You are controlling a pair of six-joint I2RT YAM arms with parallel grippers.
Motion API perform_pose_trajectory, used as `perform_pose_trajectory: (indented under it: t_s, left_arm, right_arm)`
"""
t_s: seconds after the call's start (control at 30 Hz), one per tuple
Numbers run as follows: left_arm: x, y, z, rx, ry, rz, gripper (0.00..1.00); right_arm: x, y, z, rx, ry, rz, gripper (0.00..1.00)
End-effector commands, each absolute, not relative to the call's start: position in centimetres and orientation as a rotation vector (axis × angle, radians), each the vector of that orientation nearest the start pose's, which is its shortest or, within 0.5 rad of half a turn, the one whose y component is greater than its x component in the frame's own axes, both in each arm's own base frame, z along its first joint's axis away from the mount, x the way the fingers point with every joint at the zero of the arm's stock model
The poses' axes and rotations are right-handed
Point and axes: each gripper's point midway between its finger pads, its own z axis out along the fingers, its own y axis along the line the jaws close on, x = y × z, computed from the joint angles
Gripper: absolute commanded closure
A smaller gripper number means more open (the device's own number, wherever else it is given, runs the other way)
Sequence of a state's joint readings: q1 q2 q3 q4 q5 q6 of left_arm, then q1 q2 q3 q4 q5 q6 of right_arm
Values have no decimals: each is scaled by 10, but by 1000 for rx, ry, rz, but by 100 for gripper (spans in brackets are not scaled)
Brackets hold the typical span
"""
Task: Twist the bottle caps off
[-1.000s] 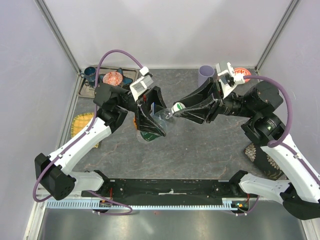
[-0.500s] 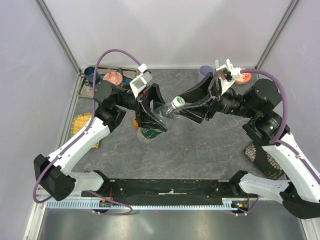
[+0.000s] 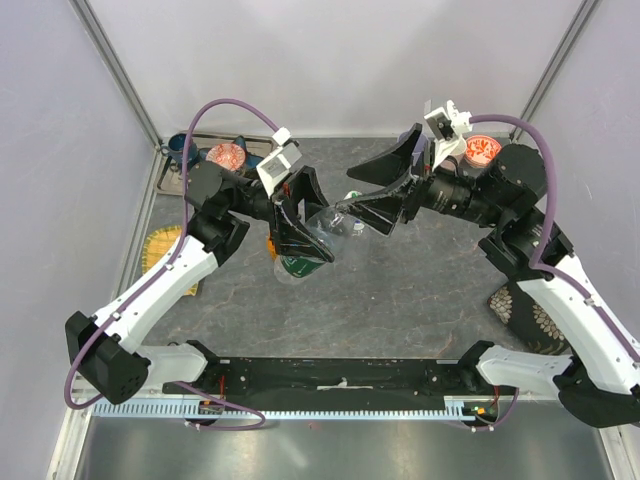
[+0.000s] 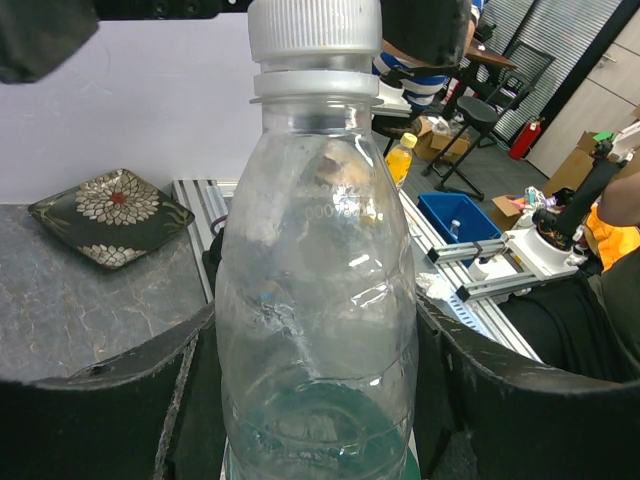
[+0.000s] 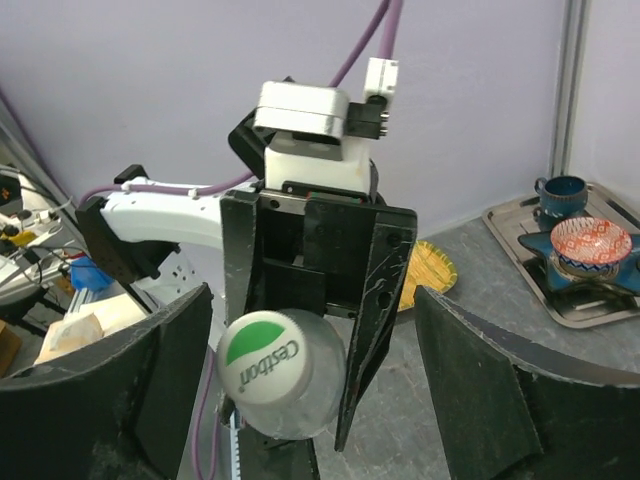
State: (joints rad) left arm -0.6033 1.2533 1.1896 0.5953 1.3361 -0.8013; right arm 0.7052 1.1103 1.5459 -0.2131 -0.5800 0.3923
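Observation:
A clear bottle (image 4: 318, 300) stands between the fingers of my left gripper (image 4: 315, 410), which is shut on its lower body. In the top view the clear bottle (image 3: 325, 228) is held tilted above the table, neck toward the right arm. Its white ribbed cap (image 4: 314, 28) sits on the neck. The right wrist view shows the cap (image 5: 264, 371) end-on, with a green "Cestbon" mark. My right gripper (image 5: 312, 385) is open, its jaws wide on either side of the cap and touching nothing. An orange bottle (image 3: 272, 243) peeks out behind the left gripper (image 3: 310, 238).
A metal tray (image 3: 172, 172) at the back left carries a blue cup (image 3: 180, 148) and a red patterned bowl (image 3: 226, 156). Another red bowl (image 3: 481, 150) sits back right. A yellow woven mat (image 3: 165, 245) lies left, a dark flowered plate (image 3: 525, 312) right. The green (image 3: 297, 268) under the left gripper is the clear bottle's label.
My right gripper has opened and let go of the cap, and has pulled back a little toward the back. The left gripper and the bottle have hardly moved.

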Motion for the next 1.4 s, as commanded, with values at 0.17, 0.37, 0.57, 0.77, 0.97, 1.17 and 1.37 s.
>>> perform_pose_trajectory:
  t_s: [0.17,0.37,0.57,0.77,0.97,1.17,1.37]
  left_arm:
    - [124,-300,434,1298,1107,-1714,79]
    - [168,-312,433,1084,1241,-1535,78]
    - [230,-302,434,809,1310,-1147,76]
    - [258,-285,432,658,1342,-848,76]
    - [270,-283,416,640,1378,-554,76]
    - [270,-286,409,626,1397,-454,77]
    - [270,-284,409,624,1395,-440,77]
  right_arm:
    - [176,279,550,-618,1298,1279,5]
    - [182,259,575,-447,1294,1257,2]
    - [222,239,561,-213,1449,1091,3]
    - [243,239,543,-120,1534,1031,4]
    - [255,251,541,-115,1548,1040,4]
    - [265,261,539,-114,1562,1043,5]
    - [272,265,523,-117,1601,1016,9]
